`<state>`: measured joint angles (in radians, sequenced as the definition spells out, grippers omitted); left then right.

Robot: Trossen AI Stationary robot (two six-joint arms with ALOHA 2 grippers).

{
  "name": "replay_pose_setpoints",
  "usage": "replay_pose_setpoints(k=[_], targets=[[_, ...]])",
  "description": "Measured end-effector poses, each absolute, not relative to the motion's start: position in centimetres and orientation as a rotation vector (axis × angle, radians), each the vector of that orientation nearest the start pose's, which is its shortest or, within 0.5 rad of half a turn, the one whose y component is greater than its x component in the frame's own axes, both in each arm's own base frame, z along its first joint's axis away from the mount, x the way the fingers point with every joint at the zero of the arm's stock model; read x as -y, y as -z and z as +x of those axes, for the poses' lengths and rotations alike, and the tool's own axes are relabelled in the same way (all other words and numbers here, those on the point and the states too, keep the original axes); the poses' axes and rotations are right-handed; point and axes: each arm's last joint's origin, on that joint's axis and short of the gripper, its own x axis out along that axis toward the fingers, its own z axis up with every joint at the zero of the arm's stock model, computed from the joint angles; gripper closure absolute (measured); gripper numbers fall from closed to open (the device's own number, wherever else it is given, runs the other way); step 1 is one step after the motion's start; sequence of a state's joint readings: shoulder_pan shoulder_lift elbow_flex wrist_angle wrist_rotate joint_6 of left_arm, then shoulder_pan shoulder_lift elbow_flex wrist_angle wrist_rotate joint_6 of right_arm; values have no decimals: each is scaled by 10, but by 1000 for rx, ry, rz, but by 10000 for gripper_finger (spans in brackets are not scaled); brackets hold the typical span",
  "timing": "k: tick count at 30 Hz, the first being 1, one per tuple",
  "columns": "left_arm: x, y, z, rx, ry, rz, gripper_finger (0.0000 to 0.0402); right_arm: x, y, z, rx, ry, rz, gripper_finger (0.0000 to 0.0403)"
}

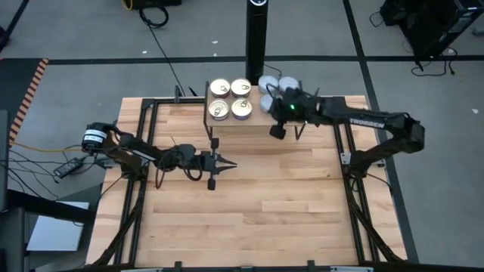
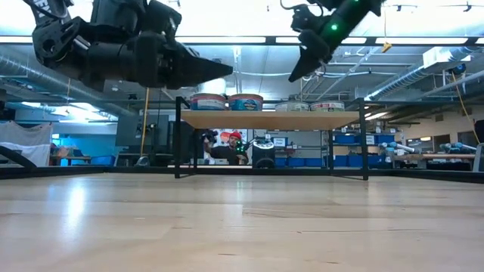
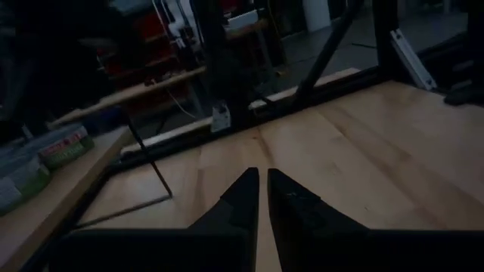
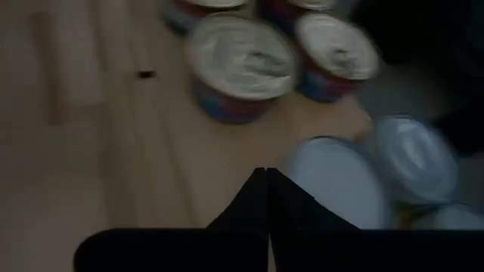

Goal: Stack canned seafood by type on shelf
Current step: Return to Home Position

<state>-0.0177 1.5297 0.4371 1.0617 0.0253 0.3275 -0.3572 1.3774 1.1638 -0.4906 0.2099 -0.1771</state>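
Four gold-lidded tins [image 1: 219, 110] sit two-by-two on the shelf [image 1: 257, 125] toward its 9 o'clock end. The blue-grey-lidded tins [image 1: 269, 82] crowd its 1 o'clock corner, three lids showing beside the right pincer [image 1: 277, 131], which hangs above that end with its fingers pressed together. White lettering [image 1: 370, 121] on that arm looks like TROSSEN; the tin labels are unreadable. The left pincer [image 1: 229, 164], tips together, hovers over the mid-counter [image 1: 287, 211].

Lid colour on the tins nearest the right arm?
Plain pale blue-grey. Those tins show best in the right wrist view.
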Motion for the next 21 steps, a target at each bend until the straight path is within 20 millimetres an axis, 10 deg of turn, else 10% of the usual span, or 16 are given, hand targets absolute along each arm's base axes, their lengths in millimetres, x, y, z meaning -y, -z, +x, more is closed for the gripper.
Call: replay_pose_setpoints(k=[21], targets=[[-20, -216, 262, -44, 228, 210, 368, 32, -239, 206, -262, 340, -154, 400]])
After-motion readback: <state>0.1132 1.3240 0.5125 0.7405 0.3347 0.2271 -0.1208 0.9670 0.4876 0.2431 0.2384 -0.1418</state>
